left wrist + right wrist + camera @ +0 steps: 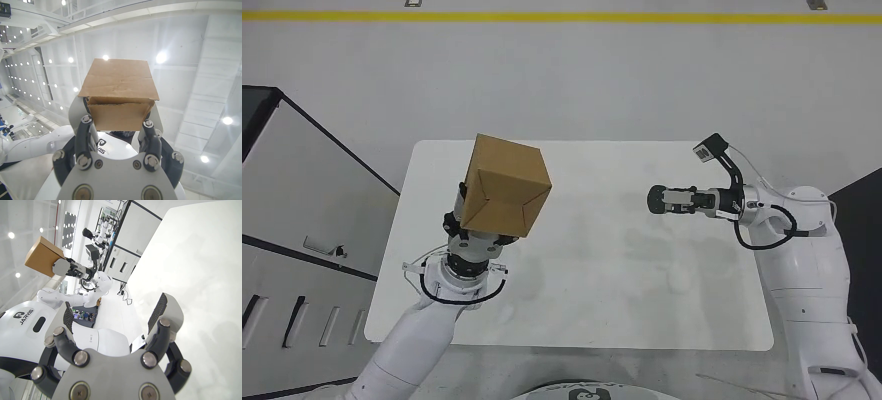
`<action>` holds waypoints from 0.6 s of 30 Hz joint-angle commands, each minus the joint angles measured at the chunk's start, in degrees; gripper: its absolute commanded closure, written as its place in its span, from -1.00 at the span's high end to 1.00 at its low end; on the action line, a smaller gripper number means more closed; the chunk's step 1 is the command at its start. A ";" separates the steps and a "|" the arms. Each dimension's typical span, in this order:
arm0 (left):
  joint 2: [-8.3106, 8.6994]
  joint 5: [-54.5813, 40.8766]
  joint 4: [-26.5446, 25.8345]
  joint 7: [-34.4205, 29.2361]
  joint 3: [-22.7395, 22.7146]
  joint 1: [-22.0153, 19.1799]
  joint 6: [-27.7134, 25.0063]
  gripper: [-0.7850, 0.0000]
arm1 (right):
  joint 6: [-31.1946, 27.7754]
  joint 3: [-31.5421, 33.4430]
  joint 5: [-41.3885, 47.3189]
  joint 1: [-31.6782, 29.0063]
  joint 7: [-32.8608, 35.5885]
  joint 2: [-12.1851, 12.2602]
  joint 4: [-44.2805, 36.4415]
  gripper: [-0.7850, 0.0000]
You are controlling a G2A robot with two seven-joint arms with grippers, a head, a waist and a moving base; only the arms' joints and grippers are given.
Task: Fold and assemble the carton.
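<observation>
The left gripper [115, 115] clamps a brown carton [504, 188] by its lower end, holding it tilted and raised above the left part of the white table [642, 290], while the right gripper [115, 311], fingers spread and holding nothing, hangs well apart over the table's right side.

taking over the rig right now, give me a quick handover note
Left gripper: shut on the carton, held up off the table.
Right gripper: open, empty, above the table's right part, apart from the carton.
Done: carton squared into a box, flaps on its upper end folded in.
To do: the end by the left fingers seems to gape; close it, set carton down.
</observation>
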 commanded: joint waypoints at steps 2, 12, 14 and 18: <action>-0.01 0.11 -0.05 0.30 0.02 -0.01 0.18 -1.00 | 0.00 0.00 0.00 0.00 0.00 0.00 0.00 1.00; -1.32 3.87 -4.66 3.84 1.89 -0.61 -0.66 -1.00 | 0.00 0.00 0.00 0.00 0.00 0.00 0.00 1.00; -1.60 3.60 -5.18 4.62 2.20 -0.79 -0.67 -1.00 | 0.00 0.00 0.00 0.00 0.00 0.00 0.00 1.00; -2.06 3.59 -5.62 5.38 2.55 -0.91 -0.29 -1.00 | 0.00 0.00 0.00 0.00 0.00 0.00 0.00 1.00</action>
